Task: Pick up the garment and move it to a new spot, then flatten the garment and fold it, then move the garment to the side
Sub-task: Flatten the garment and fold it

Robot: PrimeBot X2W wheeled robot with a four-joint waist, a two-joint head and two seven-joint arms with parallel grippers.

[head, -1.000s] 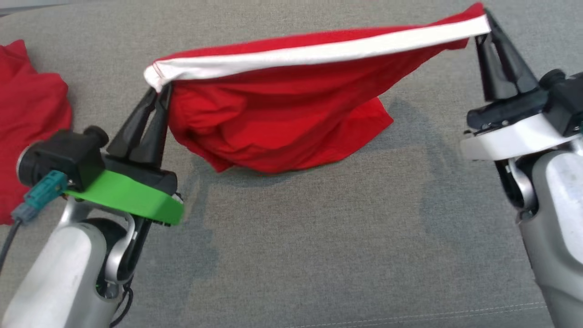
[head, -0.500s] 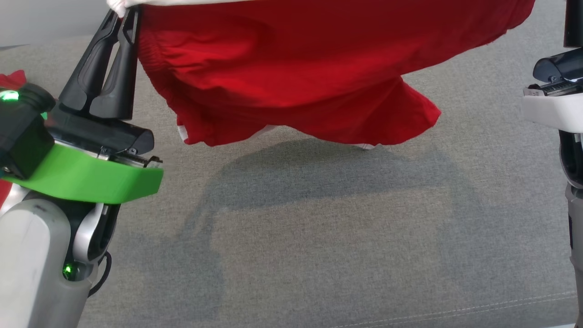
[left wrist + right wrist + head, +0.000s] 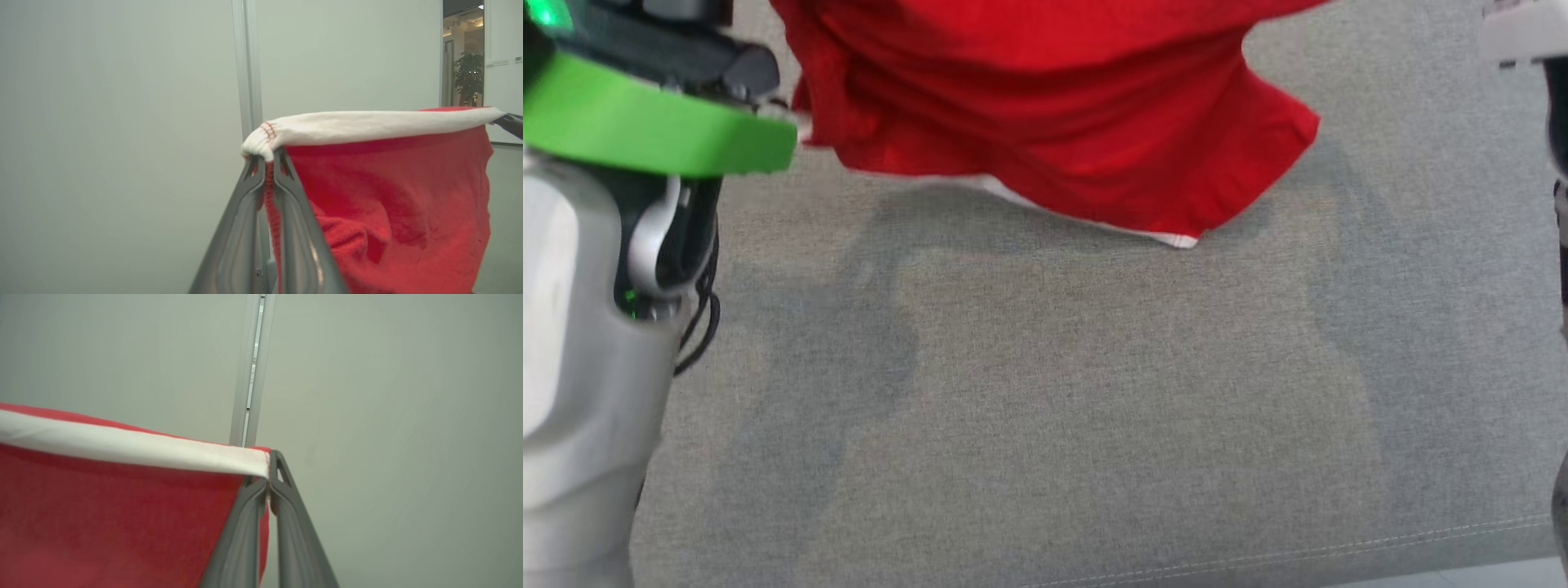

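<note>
The garment [image 3: 1054,114] is red with a white band along its top edge and hangs in the air above the grey cushion [image 3: 1054,408]. In the left wrist view my left gripper [image 3: 267,157] is shut on one end of the white band [image 3: 367,124]. The right wrist view has my right gripper [image 3: 269,473] shut on the band's other end, the garment [image 3: 114,506] stretched taut between the two. In the head view the garment's lower hem hangs free just above the cushion, and my left wrist with its green plate [image 3: 645,122] stands at the upper left.
A pale wall with a vertical metal strip [image 3: 249,69] stands behind the garment. A doorway with a potted plant [image 3: 470,77] is at the far right of the left wrist view. The cushion's front seam [image 3: 1339,551] runs along the bottom.
Both grippers have risen with the garment, lifting it off the cushion. The fingers and the white band have gone past the head view's top edge.
</note>
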